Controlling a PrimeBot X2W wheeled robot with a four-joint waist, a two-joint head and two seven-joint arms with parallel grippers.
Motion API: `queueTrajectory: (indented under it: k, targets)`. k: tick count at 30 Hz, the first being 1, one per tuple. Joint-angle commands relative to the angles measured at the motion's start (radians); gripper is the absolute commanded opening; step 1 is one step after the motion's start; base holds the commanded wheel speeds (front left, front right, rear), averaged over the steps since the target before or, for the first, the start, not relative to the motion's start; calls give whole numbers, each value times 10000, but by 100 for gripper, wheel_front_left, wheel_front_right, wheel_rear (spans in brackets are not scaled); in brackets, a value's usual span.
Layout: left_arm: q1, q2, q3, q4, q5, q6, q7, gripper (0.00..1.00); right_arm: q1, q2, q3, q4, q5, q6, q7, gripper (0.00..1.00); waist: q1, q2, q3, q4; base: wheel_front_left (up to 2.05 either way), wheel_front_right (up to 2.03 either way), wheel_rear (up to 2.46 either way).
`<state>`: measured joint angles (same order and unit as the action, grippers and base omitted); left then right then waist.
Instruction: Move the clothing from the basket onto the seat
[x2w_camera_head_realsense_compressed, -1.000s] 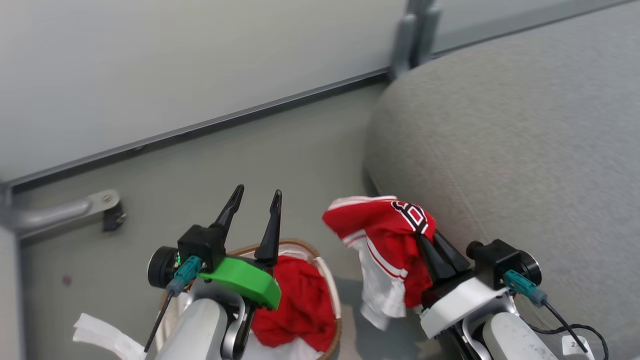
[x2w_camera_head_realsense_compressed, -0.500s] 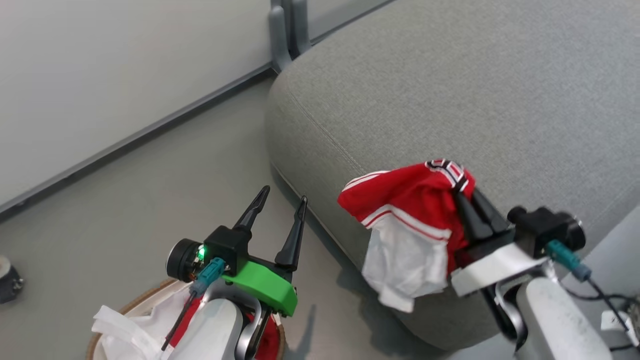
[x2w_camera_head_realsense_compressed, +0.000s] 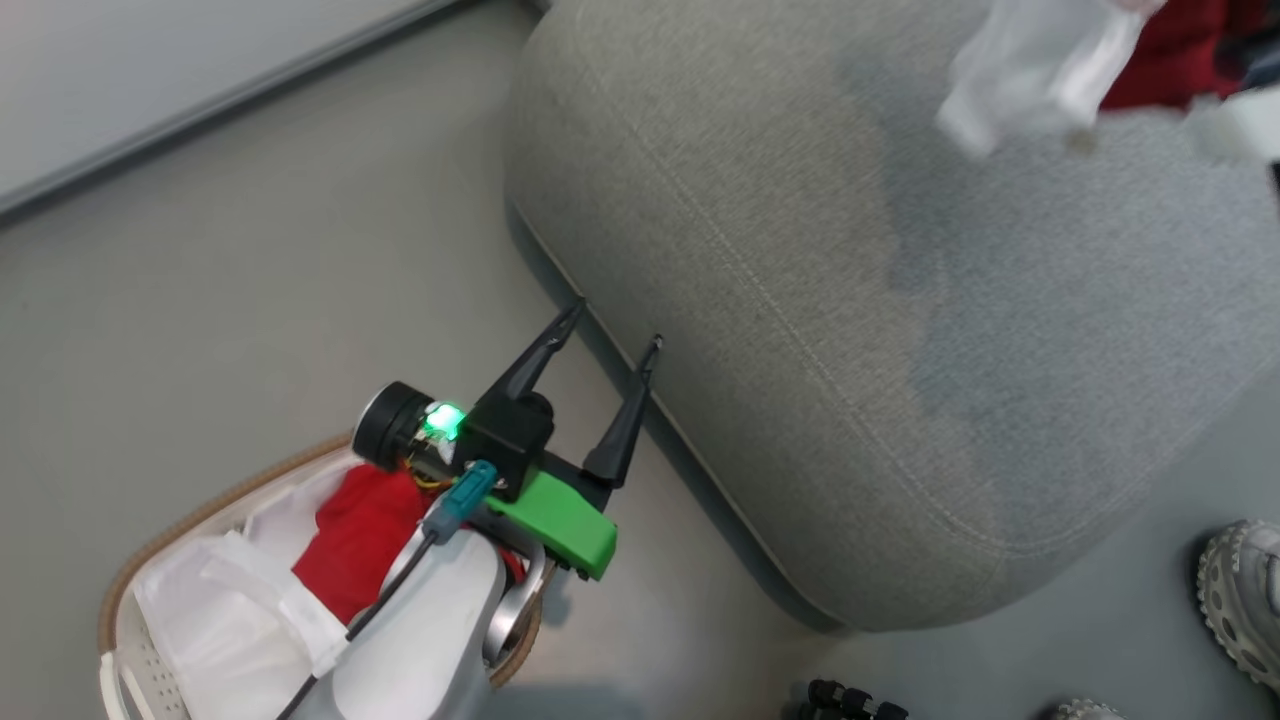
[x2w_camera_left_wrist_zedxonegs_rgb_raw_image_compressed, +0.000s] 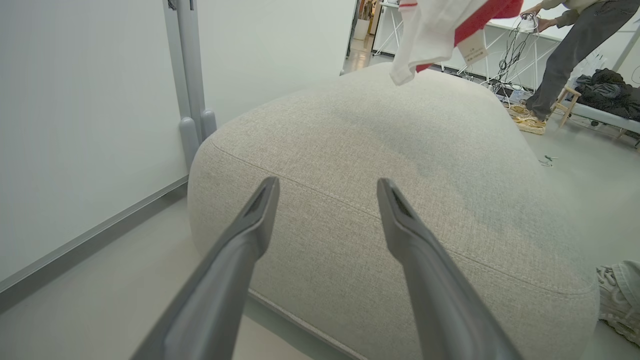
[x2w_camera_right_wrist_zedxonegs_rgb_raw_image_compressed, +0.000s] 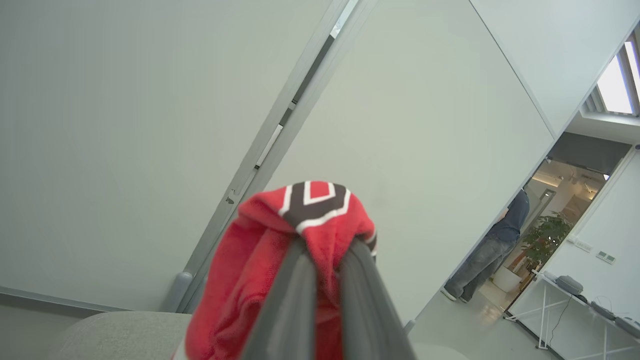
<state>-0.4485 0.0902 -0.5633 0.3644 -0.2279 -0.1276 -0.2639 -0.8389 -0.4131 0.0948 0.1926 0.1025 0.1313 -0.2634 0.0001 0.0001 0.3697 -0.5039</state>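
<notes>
Starting closest: got the basket (x2w_camera_head_realsense_compressed: 225, 497) on the floor at the near left, with a plain darker red garment (x2w_camera_head_realsense_compressed: 355, 535) bunched inside against the white liner (x2w_camera_head_realsense_compressed: 225, 610). Just over its right end, seeing the left gripper (x2w_camera_head_realsense_compressed: 615, 325) hovering with fingers spread wide, grasping nothing, aimed at the near edge of the seat (x2w_camera_head_realsense_compressed: 850, 300). Down at the near right, spotting a grey shoe (x2w_camera_head_realsense_compressed: 1240, 590) on the floor beside the seat. Farther out and to the right, got the red jersey (x2w_camera_head_realsense_compressed: 1030, 60) dangling in the air over the seat cushion, white sleeve hanging lowest. Seeing the right gripper (x2w_camera_right_wrist_zedxonegs_rgb_raw_image_compressed: 327, 247) clenched tight on a red fold of it, black-and-white lettering bunched over the fingertips. Way at the back, noticing a person (x2w_camera_left_wrist_zedxonegs_rgb_raw_image_compressed: 565, 50) bent over a table with cables.
</notes>
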Motion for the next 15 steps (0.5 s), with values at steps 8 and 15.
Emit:
queueTrajectory:
  k: [8,15]
  targets:
    - [-1079,480,-1054,73,-155,-43,-9,100,-1951,-500,-573,1596,-700,-12,-13,0,-1,-1,2510,1568,0,0,0]
    - [-1588,434,-1072,-19,-236,-44,-9,100,-1534,-104,-2577,4115,-1398,-12,-11,0,-1,-1,3187,2329,0,0,0]
